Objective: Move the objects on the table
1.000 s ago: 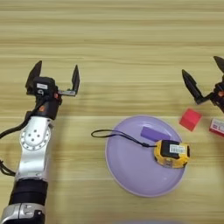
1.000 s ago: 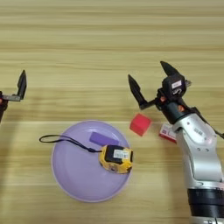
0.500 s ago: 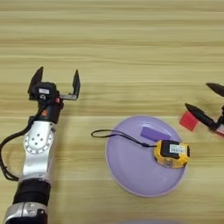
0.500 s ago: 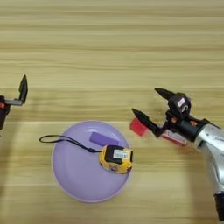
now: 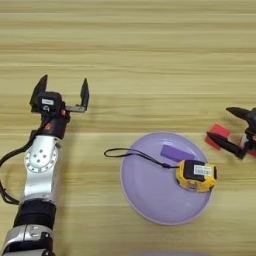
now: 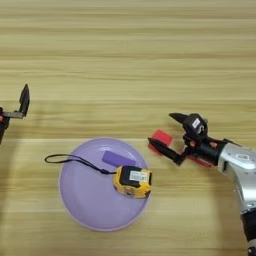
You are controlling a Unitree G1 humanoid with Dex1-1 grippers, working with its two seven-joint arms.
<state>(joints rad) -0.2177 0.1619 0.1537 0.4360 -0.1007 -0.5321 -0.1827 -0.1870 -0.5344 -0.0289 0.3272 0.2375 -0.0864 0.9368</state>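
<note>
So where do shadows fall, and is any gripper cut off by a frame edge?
Left eye view: a soft shadow lies beside the left gripper; the right gripper is clipped at the right edge. Right eye view: the left gripper is clipped at the left edge.

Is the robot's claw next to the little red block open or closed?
Open. The right gripper has its two black fingers spread wide, one on either side of the small red cube, not yet pinching it.
</note>
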